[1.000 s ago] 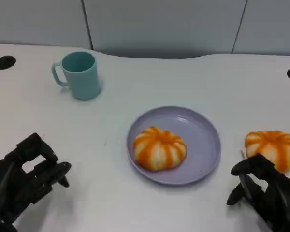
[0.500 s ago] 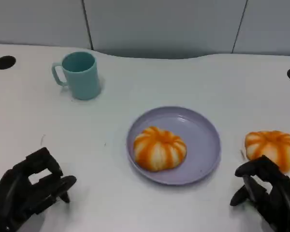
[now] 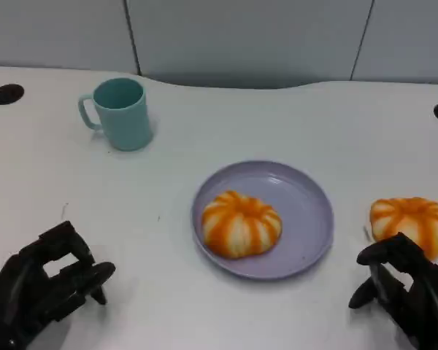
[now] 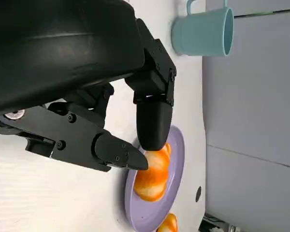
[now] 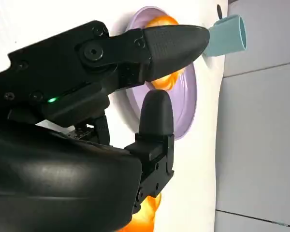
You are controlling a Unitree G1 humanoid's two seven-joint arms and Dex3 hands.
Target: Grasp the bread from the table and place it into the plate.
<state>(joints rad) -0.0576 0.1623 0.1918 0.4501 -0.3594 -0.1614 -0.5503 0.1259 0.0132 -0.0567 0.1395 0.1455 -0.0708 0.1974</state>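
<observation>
- Since a second ago the left robot hand (image 3: 47, 288) has come down a little toward the white desk (image 3: 204, 131) and shifted slightly right, and over the last half second it has hardly shifted; the right robot hand (image 3: 405, 295) has slipped slightly nearer the near edge.
- Neither bun nor the plate has moved in that time.
- One orange-striped bread bun (image 3: 241, 224) already sits in the lilac plate (image 3: 306, 219), toward its left side, near the middle of the desk.
- A second striped bun on the desk (image 3: 412, 222) lies by the right edge, just beside the plate's right rim but apart from it. This looks like the piece still to be placed.
- The right robot hand holds nothing. Its fingers are apart and half curled, the thumb and a finger (image 5: 171, 41) standing separate in the right wrist view.
- The left robot hand also holds nothing, its fingers (image 4: 152, 123) loosely bent with a gap between them.
- The loose bun lies just beyond the right robot hand's fingertips, toward the far edge, very close or barely touching; I cannot tell which.
- The right robot hand is far nearer to it than the left, which sits well apart across the plate.
- The bun is round, so no long axis dictates the approach.
- A teal mug (image 3: 120, 113) stands toward the far left corner, clear of any likely path.
</observation>
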